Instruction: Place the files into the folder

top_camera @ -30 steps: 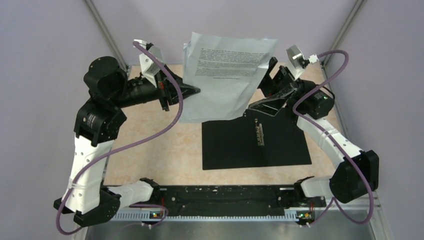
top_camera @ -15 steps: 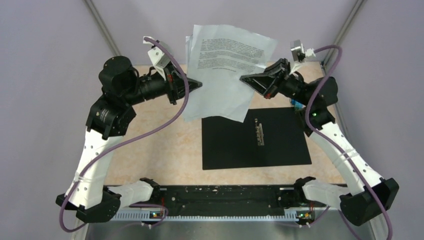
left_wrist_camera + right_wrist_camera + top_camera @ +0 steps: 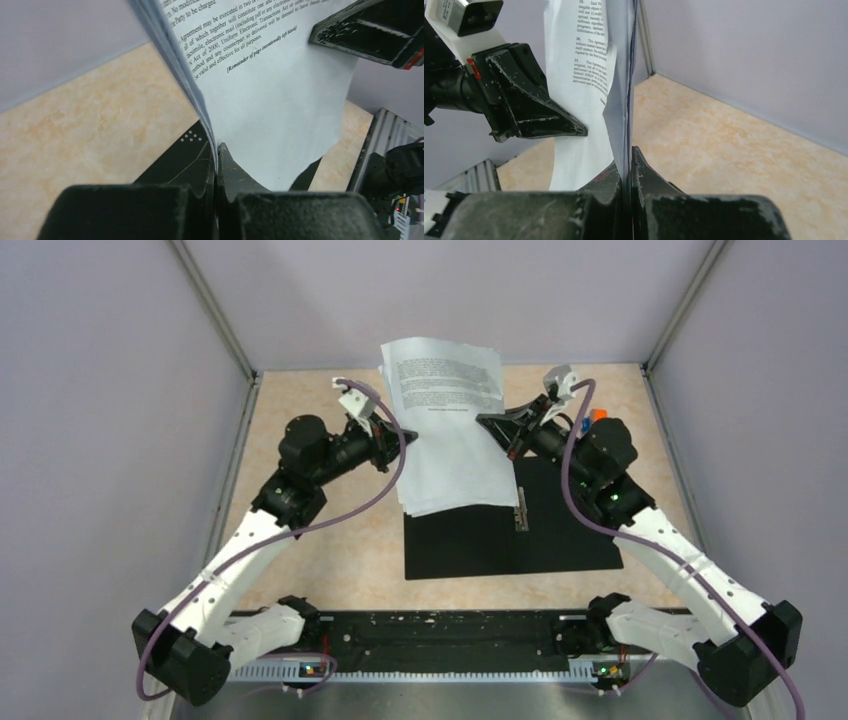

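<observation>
Now both of my hands are pinching the stack of white paper sheets with small black print (image 3: 450, 440). My left gripper (image 3: 408, 437) is squeezed tight on the stack's left edge. My right gripper (image 3: 484, 421) is squeezed tight on its right edge. The sheets stand up tall between my two hands.

Below my hands lies the flat black open folder (image 3: 560, 540). The bottom edge of the sheets hangs over the folder's left half, just beside the metal clip (image 3: 521, 510) in its middle. I cannot tell if the paper touches the folder. The right half of the folder is bare and so is its near edge.

Out past my left hand there is lots of bare tan table (image 3: 330, 540). My right hand has less room, for a small orange and blue block (image 3: 597, 416) sits just beside that arm. The purple walls (image 3: 120, 440) close in the back and both sides.

From above I see part of the folder and the clip. My wrist cameras do not show the clip. My left wrist camera shows thin paper edges (image 3: 200, 100) fanned a little above my fingers, and print I can nearly read. My right wrist camera shows the stack edge-on (image 3: 628, 100) going down between my fingers, with my left hand across from it.
</observation>
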Robot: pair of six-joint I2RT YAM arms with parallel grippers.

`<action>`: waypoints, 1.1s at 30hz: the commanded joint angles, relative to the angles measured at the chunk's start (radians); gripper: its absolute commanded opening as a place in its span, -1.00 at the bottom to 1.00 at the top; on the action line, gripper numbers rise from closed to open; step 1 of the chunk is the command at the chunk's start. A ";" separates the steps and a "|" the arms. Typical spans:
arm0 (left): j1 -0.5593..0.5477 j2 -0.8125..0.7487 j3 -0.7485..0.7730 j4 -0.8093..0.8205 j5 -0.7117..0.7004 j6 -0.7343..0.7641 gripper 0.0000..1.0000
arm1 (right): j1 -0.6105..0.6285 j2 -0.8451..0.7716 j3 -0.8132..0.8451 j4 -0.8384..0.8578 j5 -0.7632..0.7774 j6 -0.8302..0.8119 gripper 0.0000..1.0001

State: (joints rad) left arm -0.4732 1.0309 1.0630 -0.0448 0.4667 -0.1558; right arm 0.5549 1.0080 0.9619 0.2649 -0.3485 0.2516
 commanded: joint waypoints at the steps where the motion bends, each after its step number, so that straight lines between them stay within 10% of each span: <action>1: -0.035 0.019 -0.167 0.347 -0.135 0.005 -1.00 | 0.005 0.020 -0.088 0.187 0.045 -0.074 -1.00; 14: -0.059 0.229 -0.381 0.784 -0.241 0.089 -0.98 | 0.005 0.199 -0.409 0.758 0.106 -0.092 -1.00; 33: -0.023 0.606 -0.158 0.958 -0.398 0.224 -1.00 | -0.090 0.631 -0.189 1.025 0.190 -0.100 -1.00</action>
State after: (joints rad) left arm -0.5137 1.5860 0.8051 0.8158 0.0860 0.0250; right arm 0.4988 1.5906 0.6777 1.1736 -0.1444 0.1417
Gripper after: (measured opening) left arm 0.013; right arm 0.005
